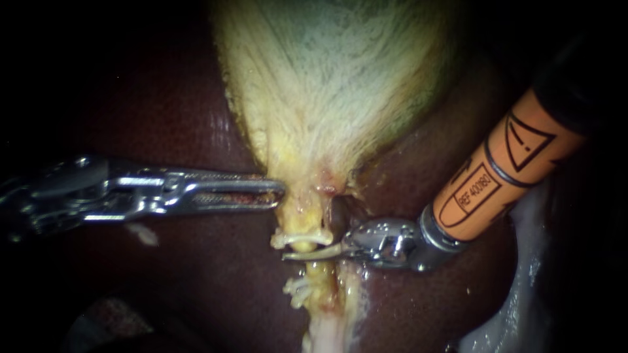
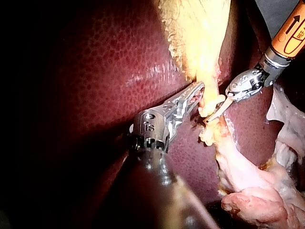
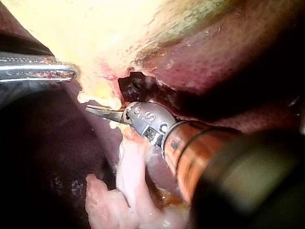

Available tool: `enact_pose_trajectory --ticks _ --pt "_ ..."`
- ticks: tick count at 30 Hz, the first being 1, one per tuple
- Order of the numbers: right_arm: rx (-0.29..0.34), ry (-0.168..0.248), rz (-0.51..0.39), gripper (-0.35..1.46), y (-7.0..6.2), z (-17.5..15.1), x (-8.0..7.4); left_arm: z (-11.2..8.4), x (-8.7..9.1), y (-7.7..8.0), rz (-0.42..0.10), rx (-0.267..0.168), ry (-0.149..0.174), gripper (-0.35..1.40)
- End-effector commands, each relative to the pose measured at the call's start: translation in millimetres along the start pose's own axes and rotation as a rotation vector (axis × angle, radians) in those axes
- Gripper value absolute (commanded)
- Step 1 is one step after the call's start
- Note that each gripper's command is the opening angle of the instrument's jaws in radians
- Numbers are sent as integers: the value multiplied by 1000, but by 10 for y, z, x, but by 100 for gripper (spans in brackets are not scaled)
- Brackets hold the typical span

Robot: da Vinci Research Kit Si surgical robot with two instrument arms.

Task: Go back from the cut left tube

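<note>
The pale yellow gallbladder [image 1: 327, 98] hangs over the dark liver [image 1: 196, 287]. Below its neck the left tube is cut in two: an upper stump [image 1: 304, 236] with a pale clip across it, and a lower stump [image 1: 315, 278] with pale clips [image 1: 297, 291] at its side. My right instrument [image 1: 291, 255] comes in from the right with an orange-banded shaft. Its thin curved blades are shut and lie across the gap between the stumps [image 3: 90, 109]. My left instrument [image 1: 278, 193] is shut on the edge of the gallbladder's neck [image 2: 198, 90].
A dark hollow [image 1: 337, 212] opens beside the neck, just above the right instrument's wrist. Pale loose tissue [image 1: 517, 287] lies at the right and runs down from the lower stump [image 2: 257, 191]. Liver surrounds both instruments.
</note>
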Motion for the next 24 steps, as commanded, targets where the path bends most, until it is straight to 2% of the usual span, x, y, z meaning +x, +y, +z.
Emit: enact_pose_trajectory --ticks 1,8,11,17,24 --pt "3 -1 9 -35 0 0 0 0 0 0 0 0 0 -35" --pt "28 6 67 -32 -2 2 -3 0 0 0 0 0 0 -35" --pt "36 15 63 7 -1 4 -4 0 0 0 0 1 0 -35" --pt "41 28 61 56 -1 8 -3 0 0 1 0 1 0 -35" --pt "42 28 61 73 -2 9 -3 -1 -1 1 -1 1 0 -35"
